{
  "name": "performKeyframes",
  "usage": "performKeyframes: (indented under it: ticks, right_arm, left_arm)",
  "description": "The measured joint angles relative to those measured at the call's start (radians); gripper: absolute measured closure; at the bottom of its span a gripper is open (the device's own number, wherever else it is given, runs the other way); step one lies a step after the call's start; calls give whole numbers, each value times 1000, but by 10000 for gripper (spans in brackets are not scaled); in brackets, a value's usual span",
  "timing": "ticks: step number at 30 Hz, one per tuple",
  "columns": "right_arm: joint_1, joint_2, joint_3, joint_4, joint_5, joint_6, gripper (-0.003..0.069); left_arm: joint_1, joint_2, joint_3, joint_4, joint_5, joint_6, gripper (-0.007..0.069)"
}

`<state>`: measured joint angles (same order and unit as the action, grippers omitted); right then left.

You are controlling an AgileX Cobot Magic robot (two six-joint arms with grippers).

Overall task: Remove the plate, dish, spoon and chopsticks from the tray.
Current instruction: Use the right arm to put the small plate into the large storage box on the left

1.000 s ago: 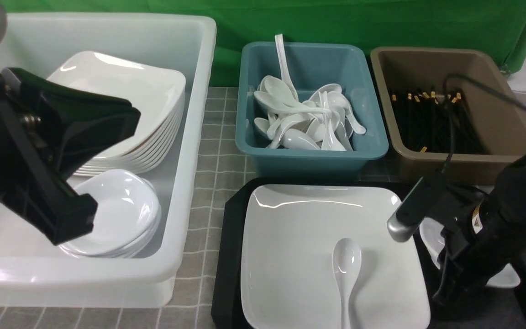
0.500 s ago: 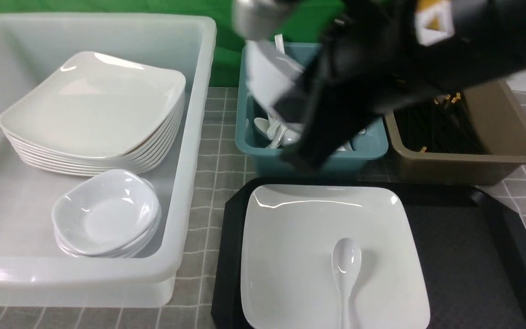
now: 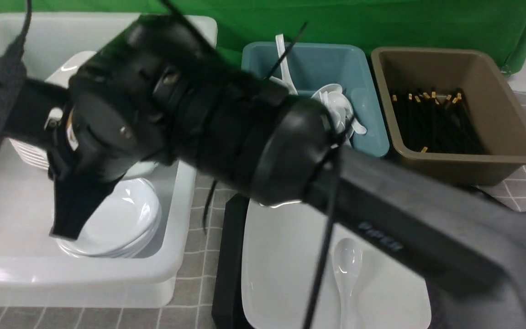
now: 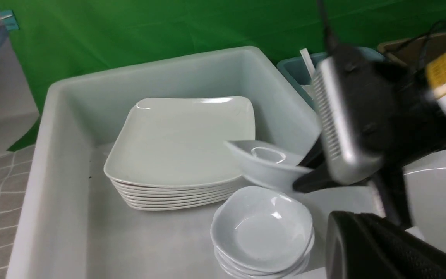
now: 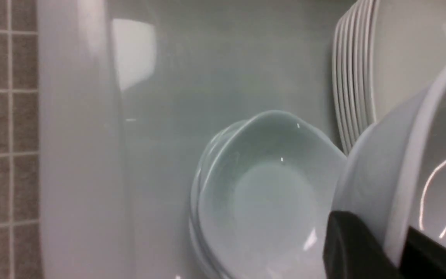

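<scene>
My right gripper (image 5: 395,248) is shut on the rim of the small white dish (image 5: 420,186). It holds the dish tilted inside the white tub (image 3: 171,269), just above a stack of like dishes (image 4: 261,228). The left wrist view shows that held dish (image 4: 265,161) beside the stacked plates (image 4: 180,147). The large plate (image 3: 281,256) lies on the black tray (image 3: 226,256) with the spoon (image 3: 346,265) on it. Black chopsticks (image 3: 432,121) lie in the brown tub; none show on the tray's visible part. My left gripper (image 4: 362,240) is shut and empty, out of the front view.
My right arm (image 3: 226,132) stretches from lower right across the tray to the white tub, hiding much of the tray. A teal bin (image 3: 368,141) holds several white spoons. The brown tub (image 3: 509,137) stands to its right. A green backdrop closes the far side.
My right arm lifted the dish off the tray's right side, swung left past the teal bin, and now hangs over the white tub. My left arm has left the front view.
</scene>
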<state>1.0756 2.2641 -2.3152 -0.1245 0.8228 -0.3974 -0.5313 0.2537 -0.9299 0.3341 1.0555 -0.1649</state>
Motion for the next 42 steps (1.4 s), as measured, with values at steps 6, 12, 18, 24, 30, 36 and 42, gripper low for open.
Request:
performKeyframes:
  ticks: [6, 12, 18, 24, 30, 36, 42]
  right_arm:
    - [-32, 137, -95, 16, -39, 1, 595]
    - [-44, 164, -104, 29, -61, 4, 578]
    - [-44, 165, -105, 46, -23, 8, 408]
    - [-33, 164, -106, 48, 22, 14, 392]
    - [0, 159, -106, 67, 25, 16, 404]
    - [15, 149, -106, 72, 45, 23, 304]
    - [15, 50, -106, -24, 214, 42, 296]
  left_arm:
    - [0, 0, 0, -69, -14, 31, 604]
    - [0, 0, 0, -79, -24, 40, 604]
    - [0, 0, 0, -120, -24, 47, 604]
    - [0, 0, 0, -144, -32, 58, 604]
    - [0, 0, 0, -144, -47, 60, 604]
    - [0, 0, 0, -144, -47, 65, 604]
    - [0, 2, 36, -149, -51, 65, 604]
